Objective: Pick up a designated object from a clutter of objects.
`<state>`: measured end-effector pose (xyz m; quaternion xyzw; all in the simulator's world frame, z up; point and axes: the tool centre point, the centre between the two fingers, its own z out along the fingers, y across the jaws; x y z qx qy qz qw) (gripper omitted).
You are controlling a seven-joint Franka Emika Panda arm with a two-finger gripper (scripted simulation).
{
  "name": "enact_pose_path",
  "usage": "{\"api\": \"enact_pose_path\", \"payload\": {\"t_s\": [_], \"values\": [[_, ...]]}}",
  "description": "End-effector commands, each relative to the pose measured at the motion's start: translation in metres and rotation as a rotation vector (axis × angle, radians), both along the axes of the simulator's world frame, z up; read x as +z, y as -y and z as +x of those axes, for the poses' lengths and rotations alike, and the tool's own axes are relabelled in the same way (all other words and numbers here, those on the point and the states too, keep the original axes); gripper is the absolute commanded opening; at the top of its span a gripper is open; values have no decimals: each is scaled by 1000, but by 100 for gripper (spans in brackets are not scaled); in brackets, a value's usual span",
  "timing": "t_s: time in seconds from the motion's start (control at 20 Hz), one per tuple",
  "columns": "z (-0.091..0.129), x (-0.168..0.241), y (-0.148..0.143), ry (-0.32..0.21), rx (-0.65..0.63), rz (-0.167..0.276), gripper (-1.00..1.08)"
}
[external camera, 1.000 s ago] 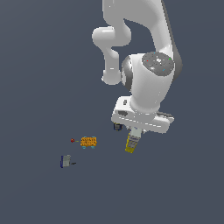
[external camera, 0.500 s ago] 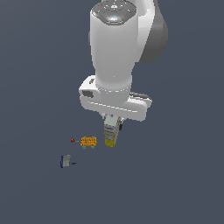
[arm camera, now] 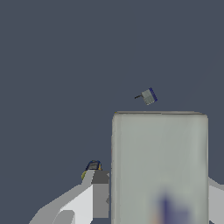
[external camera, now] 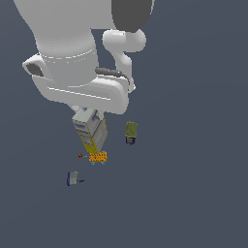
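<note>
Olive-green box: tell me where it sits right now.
In the exterior view the olive-green box sits apart from the rest, toward the exterior view's right of the yellow carton under the arm, and up-right of the orange block.

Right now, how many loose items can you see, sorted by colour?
Olive-green: 1, the small box
Orange: 1, the small block with a red-tipped stick
Grey-blue: 1, the small box
Total: 3
</note>
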<state>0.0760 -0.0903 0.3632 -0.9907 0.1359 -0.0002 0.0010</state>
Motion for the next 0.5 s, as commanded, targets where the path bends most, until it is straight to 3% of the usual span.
{"api": "enact_pose_path", "payload": {"t_s": [0.0,0.45], "values": [[1,19,22,-1,1,0,-100],[7,64,72,-1,1,-2,-100]]}}
